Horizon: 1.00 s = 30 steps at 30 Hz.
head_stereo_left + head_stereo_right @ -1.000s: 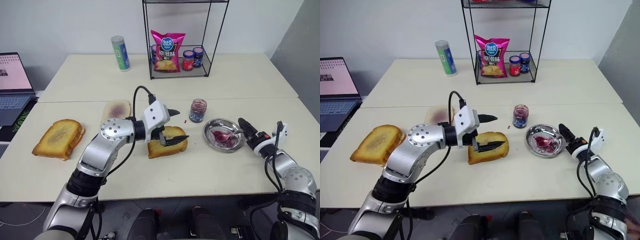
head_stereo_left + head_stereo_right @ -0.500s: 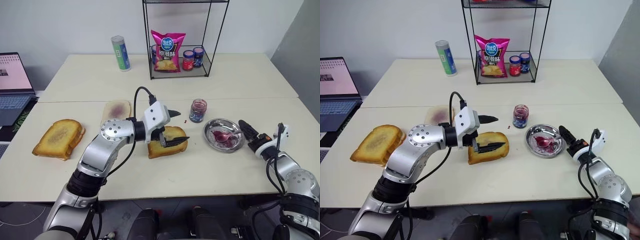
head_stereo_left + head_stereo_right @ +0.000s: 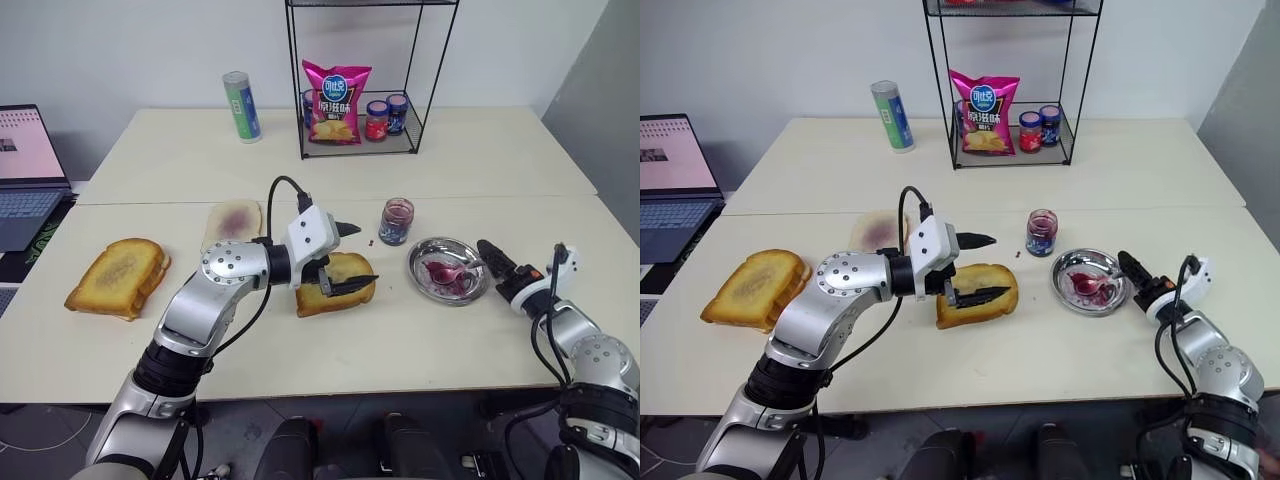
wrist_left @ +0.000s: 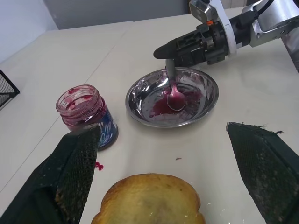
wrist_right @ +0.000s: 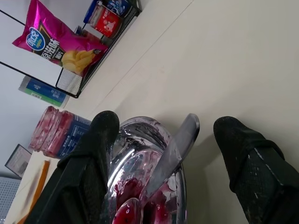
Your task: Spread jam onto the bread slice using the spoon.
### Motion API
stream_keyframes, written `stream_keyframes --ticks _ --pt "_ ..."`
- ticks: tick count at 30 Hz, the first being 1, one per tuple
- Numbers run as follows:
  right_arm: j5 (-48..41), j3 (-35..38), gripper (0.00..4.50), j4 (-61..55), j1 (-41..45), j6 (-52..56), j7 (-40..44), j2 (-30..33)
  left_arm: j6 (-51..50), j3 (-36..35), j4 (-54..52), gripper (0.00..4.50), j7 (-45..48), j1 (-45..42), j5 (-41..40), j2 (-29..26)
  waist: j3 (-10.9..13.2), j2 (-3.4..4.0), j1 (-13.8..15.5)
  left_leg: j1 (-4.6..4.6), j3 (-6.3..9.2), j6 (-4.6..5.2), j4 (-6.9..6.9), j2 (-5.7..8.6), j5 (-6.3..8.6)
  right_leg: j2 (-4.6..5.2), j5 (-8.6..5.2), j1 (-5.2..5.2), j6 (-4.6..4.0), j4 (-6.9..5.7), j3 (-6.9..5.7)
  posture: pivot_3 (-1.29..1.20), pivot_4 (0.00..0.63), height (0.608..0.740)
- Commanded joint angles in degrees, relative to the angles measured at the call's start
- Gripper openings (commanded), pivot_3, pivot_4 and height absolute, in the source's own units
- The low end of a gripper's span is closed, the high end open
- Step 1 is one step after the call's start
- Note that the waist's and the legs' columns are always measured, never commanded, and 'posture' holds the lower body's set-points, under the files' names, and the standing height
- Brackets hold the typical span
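Spoon (image 4: 174, 94) lies in metal dish (image 4: 205, 100), bowl in jam smears, handle over rim between spread fingers of right gripper (image 5: 168, 135), not clamped. Bread slice (image 3: 340, 284) on counter (image 3: 400, 340) under wide-open left gripper (image 3: 352, 255). Jam jar (image 3: 396, 221) just beside dish.

Brightness: the room was evenly and brightly lit, with the pale table (image 3: 440, 340) reading clearly.
Source: soft light came from overhead.
Shadows: faint and short, close under the bread slice (image 3: 335, 284) and the metal dish (image 3: 415, 275).
Glare: bright highlights showed on the dish's rim and on the spoon (image 4: 173, 93).
Sharpness: head views were crisp across the table.
Out of focus: the near black fingers (image 5: 96, 158) in the right wrist view were soft.
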<state>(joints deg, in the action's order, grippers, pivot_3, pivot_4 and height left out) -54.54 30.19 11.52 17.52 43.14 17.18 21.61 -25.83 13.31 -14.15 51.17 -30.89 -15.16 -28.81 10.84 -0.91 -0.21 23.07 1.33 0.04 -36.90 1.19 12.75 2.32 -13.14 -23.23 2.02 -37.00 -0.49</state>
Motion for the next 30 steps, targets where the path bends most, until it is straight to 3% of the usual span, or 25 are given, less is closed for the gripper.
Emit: stream_keyframes --ticks 1,5,12,30 --pt "-0.4 1.1 3.46 -0.7 1.2 -0.4 0.5 0.3 0.4 -0.8 -2.4 4.50 -0.3 -0.5 -0.6 0.3 0.0 0.00 0.0 0.00 0.00 0.00 0.00 0.00 0.00 0.00 0.00 0.00 0.00 0.00 0.00 0.00 0.150 0.740" --pt "-0.8 1.2 3.46 -0.9 1.4 -0.2 0.5 0.3 0.6 -1.0 -1.6 4.50 -0.2 -1.0 -0.6 0.0 0.0 0.00 0.0 0.00 0.00 0.00 0.00 0.00 0.00 0.00 0.00 0.00 0.00 0.00 0.00 0.00 0.150 0.740" --pt "-0.5 0.7 2.11 -1.8 0.9 0.7 1.2 1.4 1.1 -0.9 -0.9 4.50 -0.1 -1.2 -0.4 0.2 0.0 0.00 0.0 0.00 0.00 0.00 0.00 0.00 0.00 0.00 0.00 0.00 0.00 0.00 0.00 0.00 0.150 0.740" --pt "0.2 -0.2 2.11 0.2 2.4 1.5 1.6 0.9 0.7 -1.1 -1.5 4.50 -0.5 -0.8 -0.4 -0.1 0.0 0.00 0.0 0.01 0.01 0.00 0.01 0.00 0.00 0.00 0.00 0.00 0.00 0.02 0.00 0.00 0.150 0.740"
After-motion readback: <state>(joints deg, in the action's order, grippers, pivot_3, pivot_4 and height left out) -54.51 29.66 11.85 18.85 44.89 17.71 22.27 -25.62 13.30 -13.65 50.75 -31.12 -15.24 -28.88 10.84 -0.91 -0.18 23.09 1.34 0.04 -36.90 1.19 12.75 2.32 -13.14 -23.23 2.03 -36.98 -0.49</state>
